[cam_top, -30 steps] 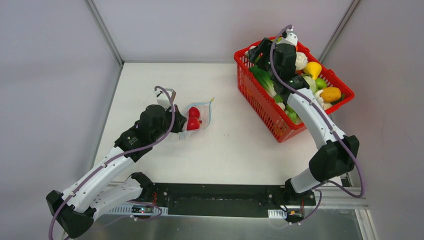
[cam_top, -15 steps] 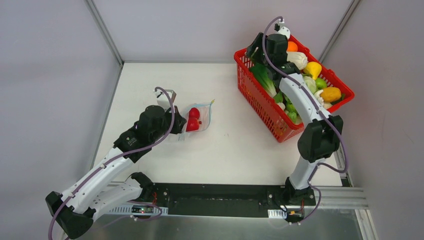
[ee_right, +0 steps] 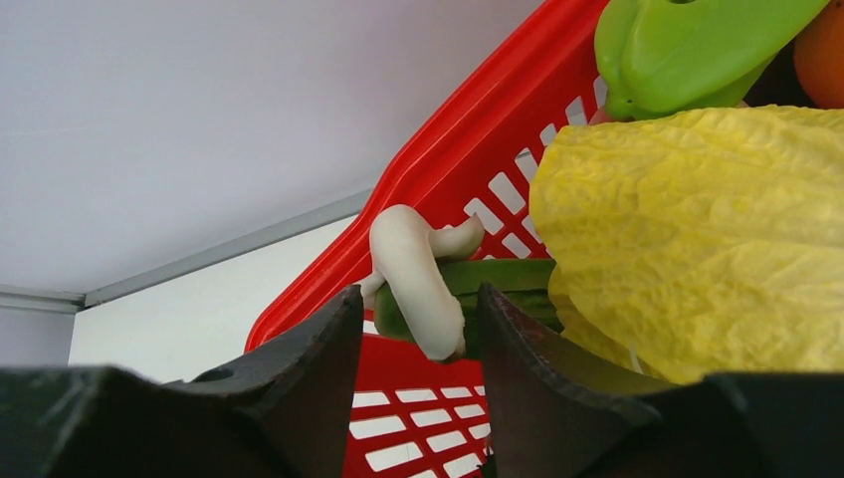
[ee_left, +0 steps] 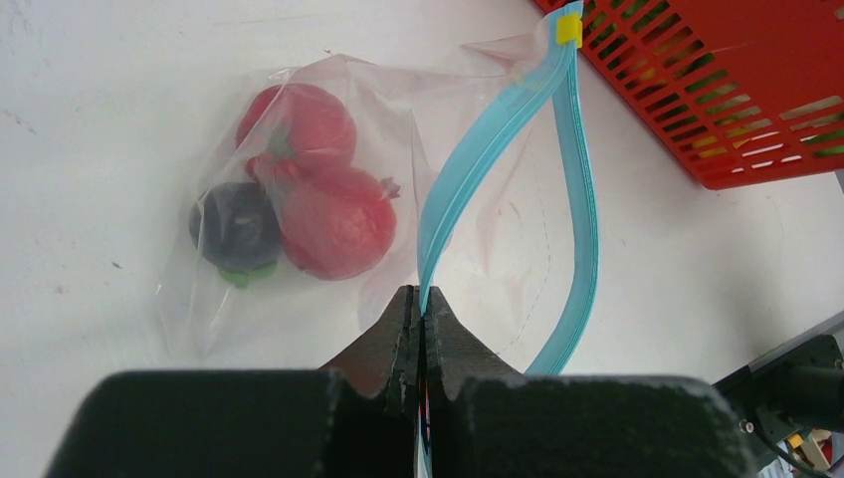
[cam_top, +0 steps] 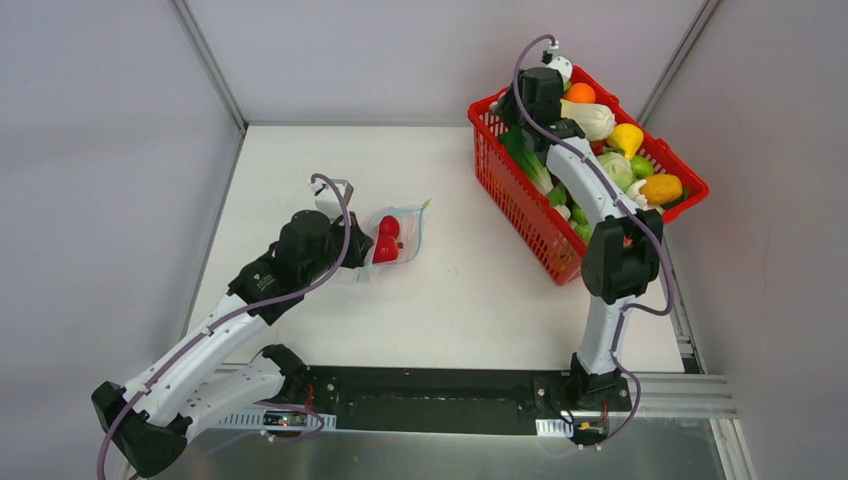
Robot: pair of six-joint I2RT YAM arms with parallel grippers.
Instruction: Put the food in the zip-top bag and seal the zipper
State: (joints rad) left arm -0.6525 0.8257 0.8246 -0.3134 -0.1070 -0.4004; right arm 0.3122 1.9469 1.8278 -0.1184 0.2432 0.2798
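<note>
The clear zip-top bag (cam_top: 396, 238) lies on the white table with its mouth gaping. It holds two red toy fruits (ee_left: 299, 121) and a dark purple ball (ee_left: 237, 225). My left gripper (ee_left: 422, 291) is shut on the near side of the teal zipper (ee_left: 468, 169) and shows in the top view (cam_top: 358, 243). My right gripper (ee_right: 418, 304) is open inside the red basket (cam_top: 520, 212), at its far left corner (cam_top: 520, 100). Its jaws stand on either side of a white curved piece (ee_right: 413, 274) on a green stem. A pale yellow cabbage (ee_right: 687, 249) lies just to its right.
The basket's rim (ee_right: 468, 149) runs diagonally behind the right fingers. A green pepper (ee_right: 687, 40) sits above the cabbage. Several more toy vegetables fill the basket, including a yellow one (cam_top: 627, 138) and an orange one (cam_top: 580, 93). Grey walls enclose the table.
My right arm has swung farther back and left over the basket, toward its far corner. The left arm and the bag have not moved.
</note>
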